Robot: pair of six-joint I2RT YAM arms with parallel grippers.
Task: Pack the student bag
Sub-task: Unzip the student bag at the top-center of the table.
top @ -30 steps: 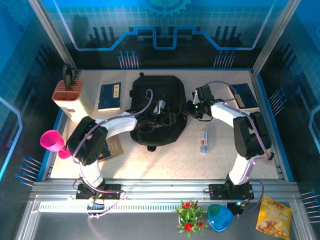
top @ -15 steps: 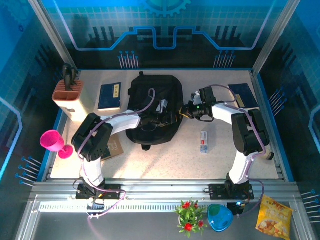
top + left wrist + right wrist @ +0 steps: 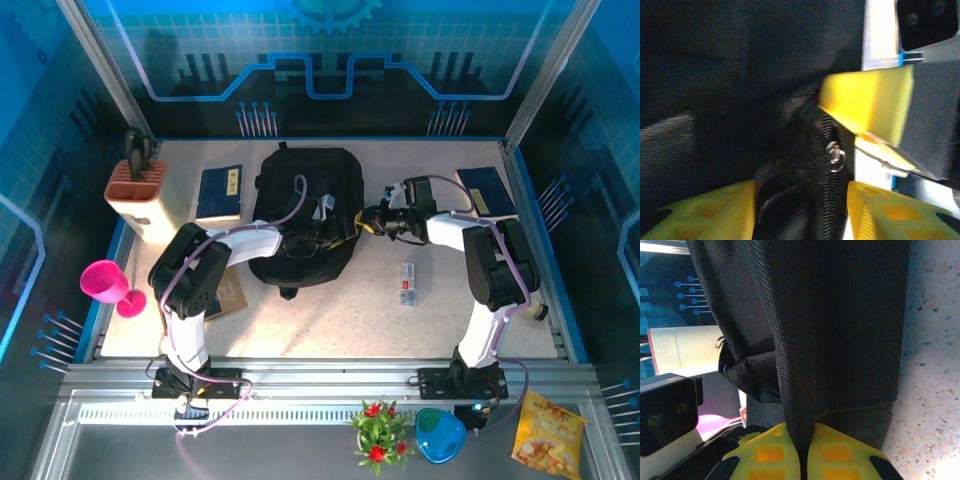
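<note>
Find the student bag (image 3: 320,175) lying flat at 12 o'clock on the bench (image 3: 330,320), with a blue book (image 3: 220,192) at its 9 o'clock. See the left arm (image 3: 245,240) going up from its base at 7 o'clock, folding sharply at the elbow and lying low onto the bag's middle, a little toward 4 o'clock. See the right arm (image 3: 455,230) going up from 5 o'clock, bending back at the elbow and stretching over to the bag's 3 o'clock edge. Cannot make out either grip from above. Look through the left wrist camera and find the left fingers (image 3: 705,215) set apart and open over a thick black fold of the bag lying between them. Find a zip (image 3: 829,200) running up that fold, with a metal ring (image 3: 836,155) on it, and one of the right fingers (image 3: 865,102) at 2 o'clock, just beside the ring. Look through the right wrist camera and find those right fingers (image 3: 840,455) pressed together on a thin flap of the bag, stretched flat toward 12 o'clock. Find there, too, speckled bench at 3 o'clock and a pink cup (image 3: 715,424) at 8 o'clock.
</note>
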